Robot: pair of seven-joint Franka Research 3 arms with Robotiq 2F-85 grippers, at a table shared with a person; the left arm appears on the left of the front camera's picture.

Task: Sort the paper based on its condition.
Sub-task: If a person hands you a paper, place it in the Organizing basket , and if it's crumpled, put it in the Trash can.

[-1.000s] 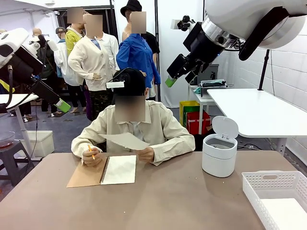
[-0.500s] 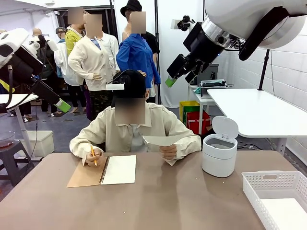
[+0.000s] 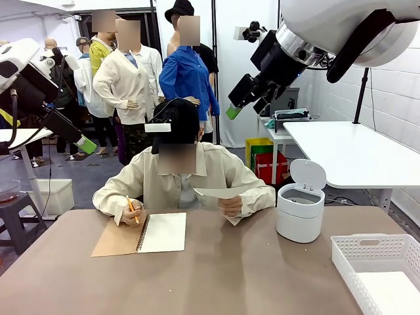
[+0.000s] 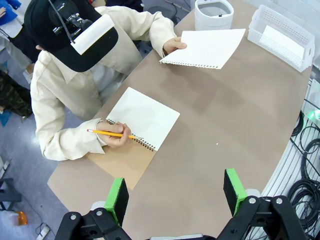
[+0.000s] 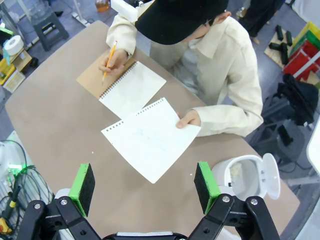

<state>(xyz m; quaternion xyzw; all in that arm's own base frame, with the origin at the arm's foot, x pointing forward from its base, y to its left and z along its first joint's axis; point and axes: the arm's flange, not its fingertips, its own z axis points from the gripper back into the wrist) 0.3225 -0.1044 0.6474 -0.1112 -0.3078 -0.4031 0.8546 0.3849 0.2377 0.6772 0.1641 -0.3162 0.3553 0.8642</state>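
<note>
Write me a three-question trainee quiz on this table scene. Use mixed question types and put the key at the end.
1. True or false: the small round white bin on the brown table has its lid shut.
2. Multiple choice: the loose white spiral-torn sheet of paper is A) lying flat on the table, B) held up in the person's hand, C) pinched between a gripper's fingers.
3. Fill in: the left gripper and the right gripper, both black with green pads, hang above the table with jaws ____.
Key: 1 false, the lid stands up. 2 B. 3 open.
</note>
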